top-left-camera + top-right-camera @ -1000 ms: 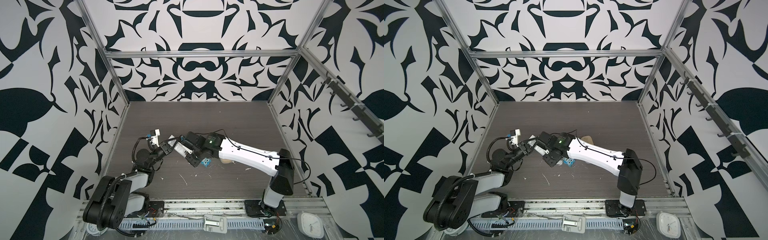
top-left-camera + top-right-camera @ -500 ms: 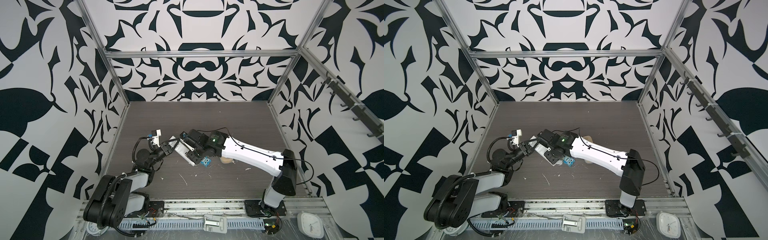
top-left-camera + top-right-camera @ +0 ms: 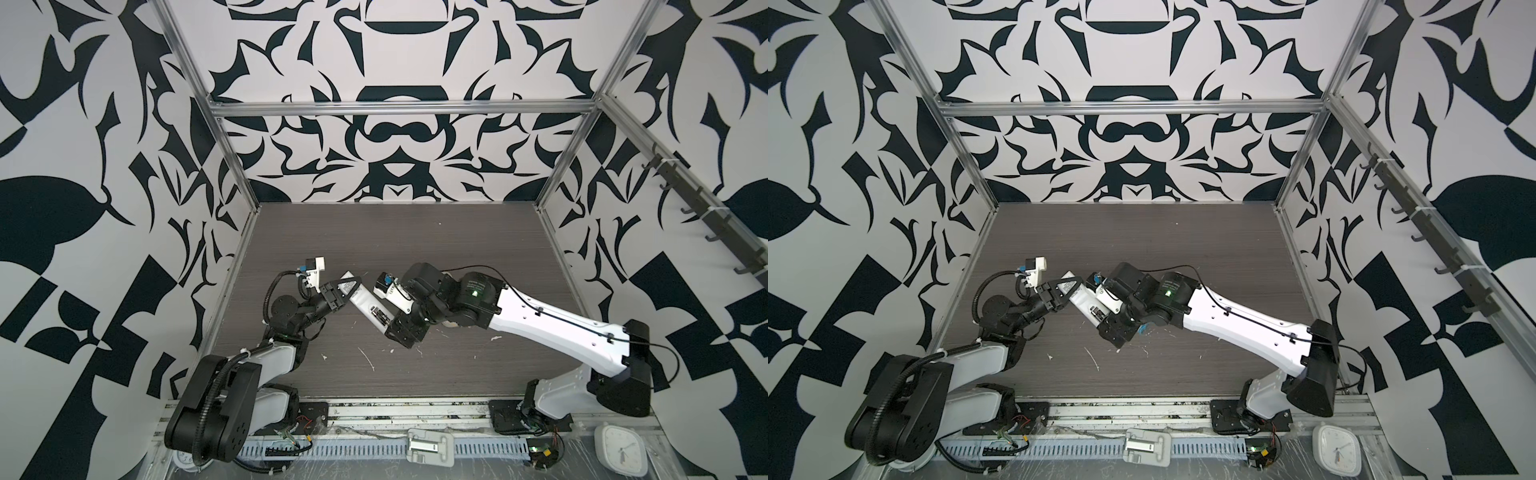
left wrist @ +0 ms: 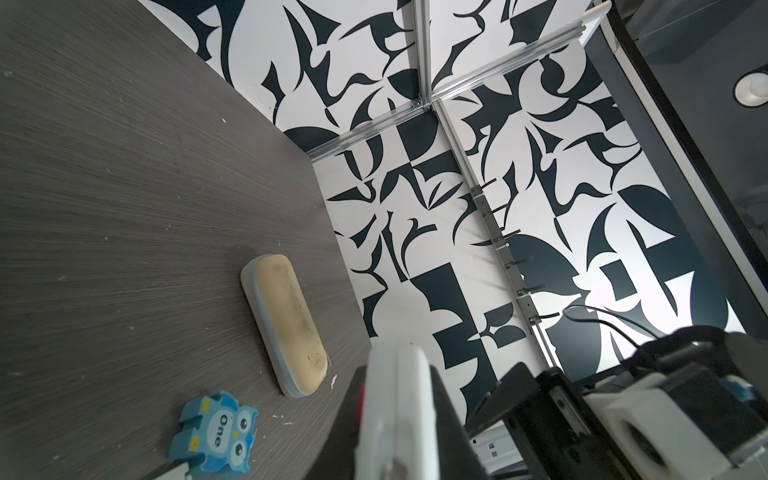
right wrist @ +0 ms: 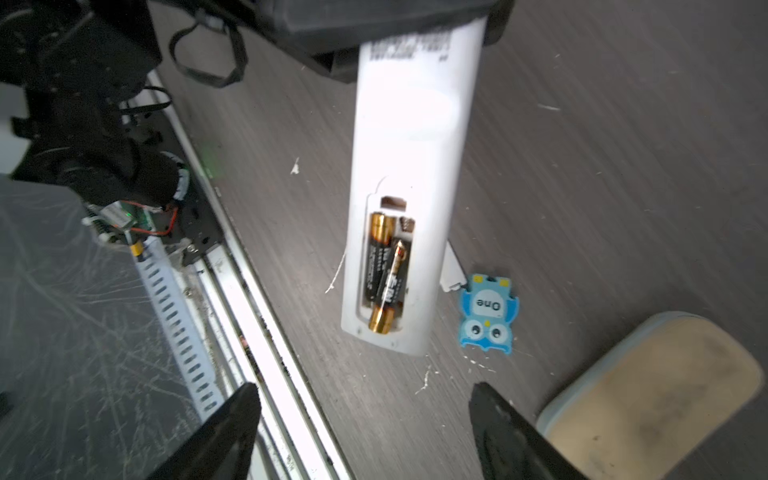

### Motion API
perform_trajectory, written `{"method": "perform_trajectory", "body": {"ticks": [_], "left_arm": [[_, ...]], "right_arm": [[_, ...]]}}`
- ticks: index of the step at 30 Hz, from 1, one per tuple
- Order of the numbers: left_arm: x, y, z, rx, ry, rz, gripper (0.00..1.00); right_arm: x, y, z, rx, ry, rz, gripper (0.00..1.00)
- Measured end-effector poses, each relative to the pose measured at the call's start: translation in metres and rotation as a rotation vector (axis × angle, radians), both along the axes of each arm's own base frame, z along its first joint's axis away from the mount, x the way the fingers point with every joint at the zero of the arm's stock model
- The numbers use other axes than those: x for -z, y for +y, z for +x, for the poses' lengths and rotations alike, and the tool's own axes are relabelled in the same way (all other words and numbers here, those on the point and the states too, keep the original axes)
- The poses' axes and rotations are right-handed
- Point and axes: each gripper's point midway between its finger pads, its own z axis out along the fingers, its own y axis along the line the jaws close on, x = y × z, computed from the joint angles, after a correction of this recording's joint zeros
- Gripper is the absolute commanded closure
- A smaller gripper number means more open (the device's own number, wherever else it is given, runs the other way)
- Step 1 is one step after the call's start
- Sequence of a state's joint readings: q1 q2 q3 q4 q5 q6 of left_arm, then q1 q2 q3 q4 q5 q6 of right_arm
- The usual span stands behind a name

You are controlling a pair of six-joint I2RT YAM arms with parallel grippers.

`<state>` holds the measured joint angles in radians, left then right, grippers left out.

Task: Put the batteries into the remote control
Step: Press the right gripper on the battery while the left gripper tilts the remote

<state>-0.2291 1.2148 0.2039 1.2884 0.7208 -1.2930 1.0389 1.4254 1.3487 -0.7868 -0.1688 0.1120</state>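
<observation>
The white remote control (image 5: 415, 124) is held off the table by one end, with my left gripper (image 3: 347, 289) shut on it; in the left wrist view it shows edge-on (image 4: 395, 411) between the dark fingers (image 4: 449, 424). Its back faces up and the compartment is uncovered. Two black and gold batteries lie in it: one (image 5: 374, 253) sits straight, the other (image 5: 390, 291) lies slanted across its slot. My right gripper (image 5: 365, 411) stands open just past the remote's free end with nothing between its fingers. It appears in both top views (image 3: 402, 332).
A blue owl block (image 5: 488, 316) lies on the table beside the remote's free end, next to a tan oblong case (image 5: 648, 395). A small white flat piece (image 5: 451, 270) shows under the remote's edge. White scraps (image 3: 368, 359) dot the dark table.
My right gripper has opened wide and drawn back from the remote's compartment. The left gripper and the remote have stayed in place.
</observation>
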Motion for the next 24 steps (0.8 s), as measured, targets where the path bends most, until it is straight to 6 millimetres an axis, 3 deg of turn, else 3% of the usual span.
{"method": "perform_trajectory", "body": {"ticks": [6, 14, 24], "left_arm": [[-0.025, -0.005, -0.009, 0.061, -0.056, 0.001, 1.0], [-0.028, -0.009, -0.016, 0.109, -0.052, 0.007, 1.0], [-0.024, -0.012, -0.015, 0.142, -0.021, -0.017, 1.0]], "right_arm": [[0.01, -0.021, 0.009, 0.005, 0.118, 0.111, 0.14], [-0.016, 0.004, 0.003, -0.129, 0.159, 0.296, 0.11], [-0.005, 0.016, -0.004, -0.233, 0.228, 0.327, 0.1]]}}
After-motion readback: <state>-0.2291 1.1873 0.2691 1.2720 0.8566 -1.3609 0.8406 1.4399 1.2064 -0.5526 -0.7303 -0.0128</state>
